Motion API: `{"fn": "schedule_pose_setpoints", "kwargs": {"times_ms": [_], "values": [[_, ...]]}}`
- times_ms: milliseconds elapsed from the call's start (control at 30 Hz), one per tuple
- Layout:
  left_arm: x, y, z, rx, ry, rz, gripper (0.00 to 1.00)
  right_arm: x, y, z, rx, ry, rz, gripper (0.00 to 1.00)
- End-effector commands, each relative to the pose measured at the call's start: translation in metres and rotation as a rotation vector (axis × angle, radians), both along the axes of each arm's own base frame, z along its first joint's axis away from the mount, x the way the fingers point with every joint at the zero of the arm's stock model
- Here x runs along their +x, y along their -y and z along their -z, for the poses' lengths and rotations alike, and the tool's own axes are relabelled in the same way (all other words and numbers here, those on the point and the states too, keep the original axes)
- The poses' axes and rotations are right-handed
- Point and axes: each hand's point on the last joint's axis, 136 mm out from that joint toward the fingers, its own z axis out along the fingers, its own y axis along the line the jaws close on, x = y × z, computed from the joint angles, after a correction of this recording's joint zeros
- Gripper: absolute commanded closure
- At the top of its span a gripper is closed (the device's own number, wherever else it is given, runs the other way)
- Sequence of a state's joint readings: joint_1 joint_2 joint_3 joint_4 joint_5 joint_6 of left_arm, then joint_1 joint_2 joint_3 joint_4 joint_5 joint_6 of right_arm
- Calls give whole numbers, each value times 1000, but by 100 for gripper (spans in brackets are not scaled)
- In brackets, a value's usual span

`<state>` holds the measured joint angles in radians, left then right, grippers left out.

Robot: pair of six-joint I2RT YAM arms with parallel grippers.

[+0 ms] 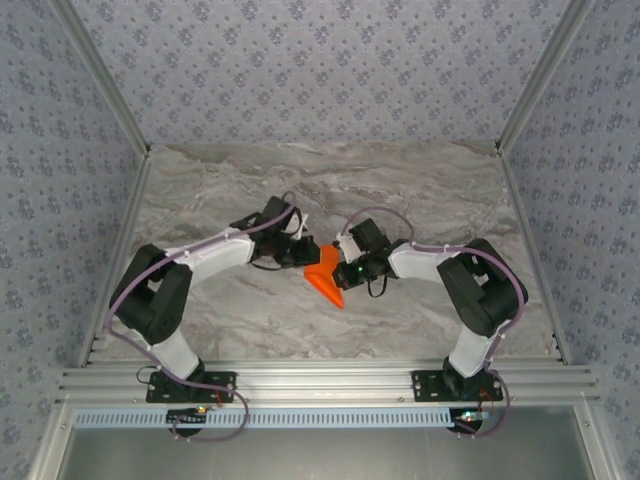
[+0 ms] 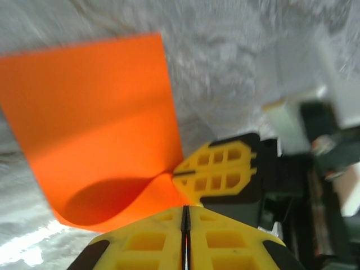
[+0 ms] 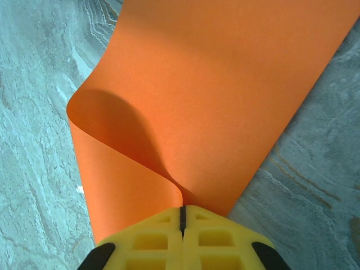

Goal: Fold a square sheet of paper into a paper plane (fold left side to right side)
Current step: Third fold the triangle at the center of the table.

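Folding is barely underway: right gripper (image 3: 181, 214) jaws pinch the square sheet of paper (image 3: 214, 84), curled but uncreased.

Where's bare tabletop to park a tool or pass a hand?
Free: far strip of table behind left arm and right arm, up to the back wall; near patch between their bases, short of the paper sheet. Crowded: the centre, where both arms meet at the sheet.
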<state>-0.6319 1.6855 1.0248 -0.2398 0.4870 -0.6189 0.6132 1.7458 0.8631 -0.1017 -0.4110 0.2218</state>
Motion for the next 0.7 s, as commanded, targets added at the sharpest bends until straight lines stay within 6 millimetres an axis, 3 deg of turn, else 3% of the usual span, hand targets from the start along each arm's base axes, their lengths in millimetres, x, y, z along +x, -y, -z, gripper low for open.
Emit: {"fn": "schedule_pose_setpoints", "kwargs": {"times_ms": [0, 267, 667], "values": [[-11, 12, 8, -34, -21, 24, 91, -20, 19, 29, -120, -97, 16, 100], [-22, 16, 37, -15, -63, 30, 91, -20, 19, 28, -128, -95, 11, 100], [-25, 5, 73, 73, -99, 7, 92, -21, 21, 29, -145, -95, 8, 100]]}}
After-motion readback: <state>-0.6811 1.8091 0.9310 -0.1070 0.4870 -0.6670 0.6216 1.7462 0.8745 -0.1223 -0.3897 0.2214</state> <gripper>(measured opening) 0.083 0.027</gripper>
